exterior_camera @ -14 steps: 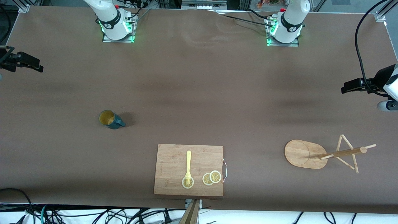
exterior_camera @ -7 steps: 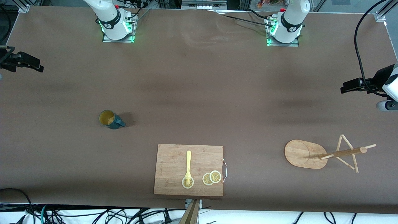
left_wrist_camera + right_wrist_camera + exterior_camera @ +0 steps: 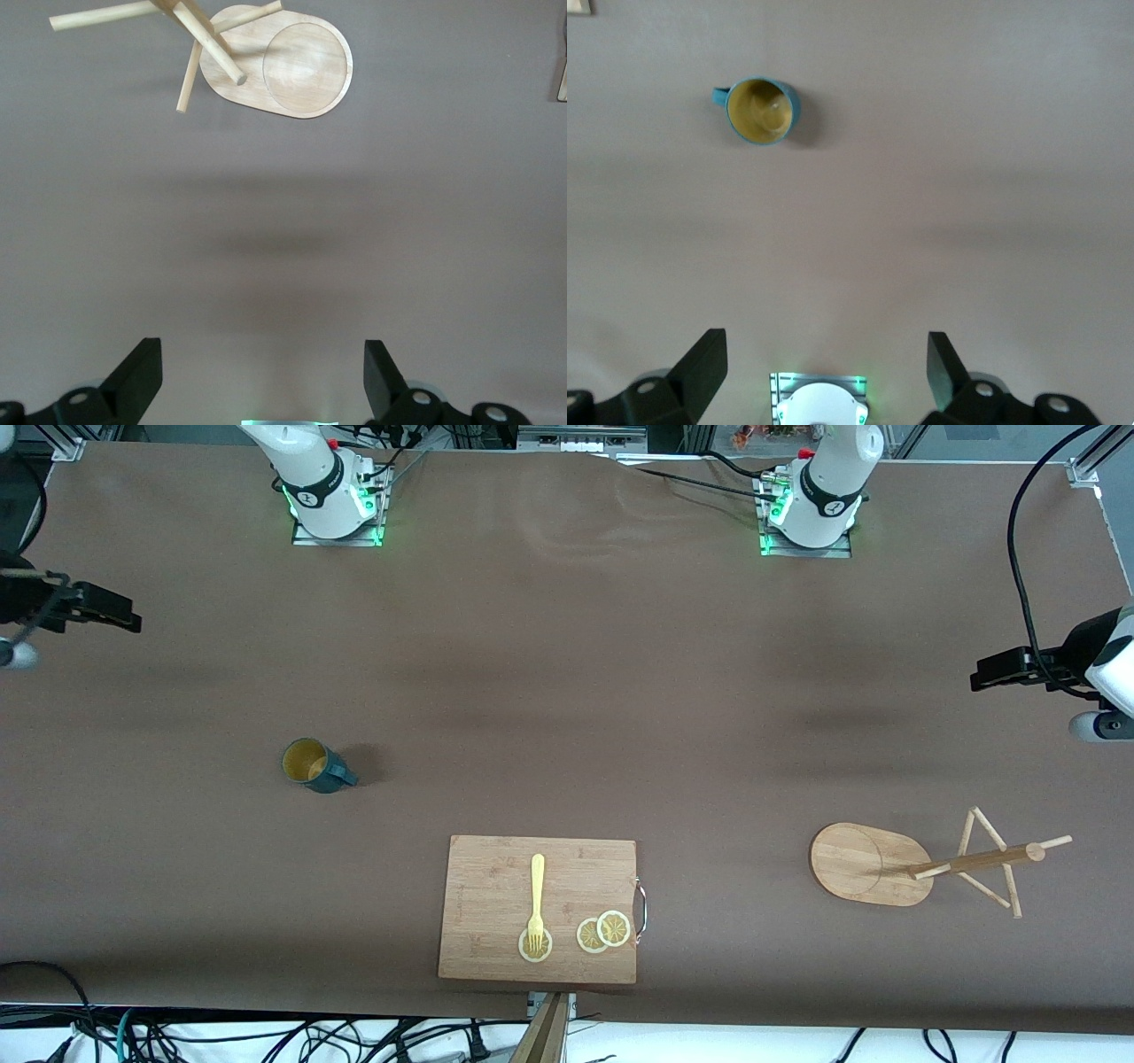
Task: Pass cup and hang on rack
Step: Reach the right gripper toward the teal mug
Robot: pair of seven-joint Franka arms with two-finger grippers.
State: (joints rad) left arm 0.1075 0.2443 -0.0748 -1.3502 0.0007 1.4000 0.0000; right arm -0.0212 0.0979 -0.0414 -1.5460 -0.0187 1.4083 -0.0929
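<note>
Right wrist view: task at its opening step, nothing grasped yet.
Right gripper (image 3: pixel 824 367), fingers spread and empty, hangs high over bare table at its arm's end; the cup (image 3: pixel 761 110) stands upright, well apart. Left gripper (image 3: pixel 261 376), likewise spread and empty, waits high near the rack (image 3: pixel 873 864), which stands near the left arm's end. Next, I'd judge: right arm descends onto the cup.

A small dark teal ribbed cup (image 3: pixel 314 765) with tan inside stands upright toward the right arm's end. The light bamboo mug rack (image 3: pixel 921 863) stands on its oval base toward the left arm's end.
</note>
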